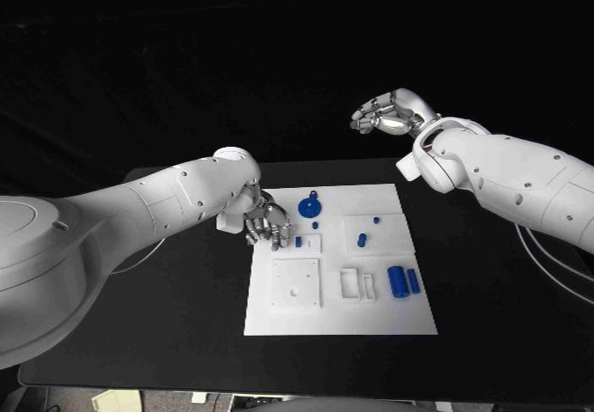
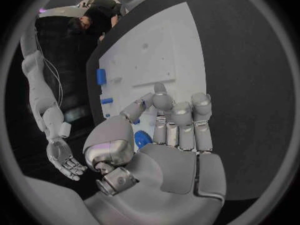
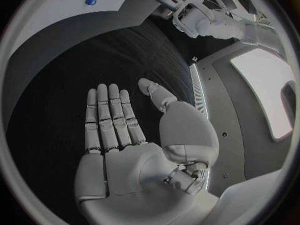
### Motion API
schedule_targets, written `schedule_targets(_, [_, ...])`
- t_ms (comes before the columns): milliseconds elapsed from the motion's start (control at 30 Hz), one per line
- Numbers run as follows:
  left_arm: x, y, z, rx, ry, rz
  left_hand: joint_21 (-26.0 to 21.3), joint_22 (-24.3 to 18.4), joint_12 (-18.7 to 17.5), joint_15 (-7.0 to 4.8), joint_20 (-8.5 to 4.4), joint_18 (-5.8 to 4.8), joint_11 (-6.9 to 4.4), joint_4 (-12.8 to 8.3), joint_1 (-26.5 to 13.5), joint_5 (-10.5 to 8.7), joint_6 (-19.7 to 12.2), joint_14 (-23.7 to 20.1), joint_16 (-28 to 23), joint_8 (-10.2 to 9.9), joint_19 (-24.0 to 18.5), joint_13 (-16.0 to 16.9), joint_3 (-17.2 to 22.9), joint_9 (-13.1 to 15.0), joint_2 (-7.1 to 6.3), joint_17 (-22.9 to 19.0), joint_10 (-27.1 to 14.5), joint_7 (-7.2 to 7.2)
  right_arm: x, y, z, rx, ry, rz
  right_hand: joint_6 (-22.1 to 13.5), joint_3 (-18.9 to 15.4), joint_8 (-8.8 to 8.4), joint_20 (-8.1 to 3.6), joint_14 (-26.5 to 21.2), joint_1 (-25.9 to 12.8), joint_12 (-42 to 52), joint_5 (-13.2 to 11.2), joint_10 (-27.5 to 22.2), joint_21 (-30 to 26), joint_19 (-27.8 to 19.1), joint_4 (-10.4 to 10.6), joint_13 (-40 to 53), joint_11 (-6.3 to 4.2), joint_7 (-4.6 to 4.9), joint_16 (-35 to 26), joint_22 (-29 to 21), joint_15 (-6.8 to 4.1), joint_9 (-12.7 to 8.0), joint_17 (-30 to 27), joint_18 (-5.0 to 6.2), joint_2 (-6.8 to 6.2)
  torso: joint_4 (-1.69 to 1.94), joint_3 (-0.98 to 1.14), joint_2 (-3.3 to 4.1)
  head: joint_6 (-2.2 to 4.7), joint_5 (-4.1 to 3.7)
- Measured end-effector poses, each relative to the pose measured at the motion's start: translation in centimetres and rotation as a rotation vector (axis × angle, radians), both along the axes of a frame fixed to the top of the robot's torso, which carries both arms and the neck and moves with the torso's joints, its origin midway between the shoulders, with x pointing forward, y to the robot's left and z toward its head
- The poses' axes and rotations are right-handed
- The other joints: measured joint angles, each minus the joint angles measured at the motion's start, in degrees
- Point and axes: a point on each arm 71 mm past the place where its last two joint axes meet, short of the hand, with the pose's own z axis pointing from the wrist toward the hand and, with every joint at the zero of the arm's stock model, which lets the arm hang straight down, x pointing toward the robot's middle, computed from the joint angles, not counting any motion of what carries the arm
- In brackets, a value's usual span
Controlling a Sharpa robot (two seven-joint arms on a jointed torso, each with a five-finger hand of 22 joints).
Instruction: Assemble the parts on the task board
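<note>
Left robot hand [image 1: 263, 225] sits low over the task board [image 1: 341, 300], right at its far-left edge, fingers pointing down and lying close together. From the left wrist view the fingers [image 2: 181, 120] are bent, tips curled in, thumb off to the side, nothing between them, so an empty, mostly closed hand.

Right robot hand [image 1: 387, 113] is up high, well beyond the far edge of the board, over the dark backdrop past the table [image 1: 148, 326]. Right wrist view shows it flat and spread, palm [image 3: 134, 170] bare, fingers straight (holding nothing at all).

On to the parts. Round blue disc w/ a small tab [image 1: 311, 206] lies near the board's far edge, just beside the left hand's fingertips; can't tell if they touch. A small blue peg [image 1: 314, 225] sits just nearer than the disc, another little blue piece [image 1: 299, 242] right by the left hand. On the raised white block toward the right side, two small blue pegs [image 1: 363, 239] stand, one a bit farther back than the other. Near the right edge, mid-board, a bigger blue cylinder [image 1: 397, 281] lies alongside a slimmer one [image 1: 414, 281], the pair side by side, close together. White square plate [image 1: 297, 283] w/ small holes sits at left, a white bracket-like piece [image 1: 356, 285] between it and the cylinders.
</note>
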Motion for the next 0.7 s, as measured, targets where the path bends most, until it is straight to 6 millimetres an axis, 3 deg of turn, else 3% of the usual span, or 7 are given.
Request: schedule_targets(700, [-0.14,-0.04,-0.77,0.005,0.015,0.001,0.0,0.0,0.0,0.0,0.0,-0.04,0.03,0.0,0.1,0.78,-0.1,0.0,0.0,0.0,0.0,0.0,0.0,0.1,-0.08,0.0,0.0,0.09,-0.08,0.11,0.02,0.001,0.0,0.004,0.0,0.0,0.0,0.0,0.0,0.0,0.0,0.0,0.0,0.0,0.0,0.0,0.0,0.0,0.0,0.0,0.0,0.0,0.0,0.0,0.0,0.0,-0.05,0.1,0.04,-0.2,-0.15])
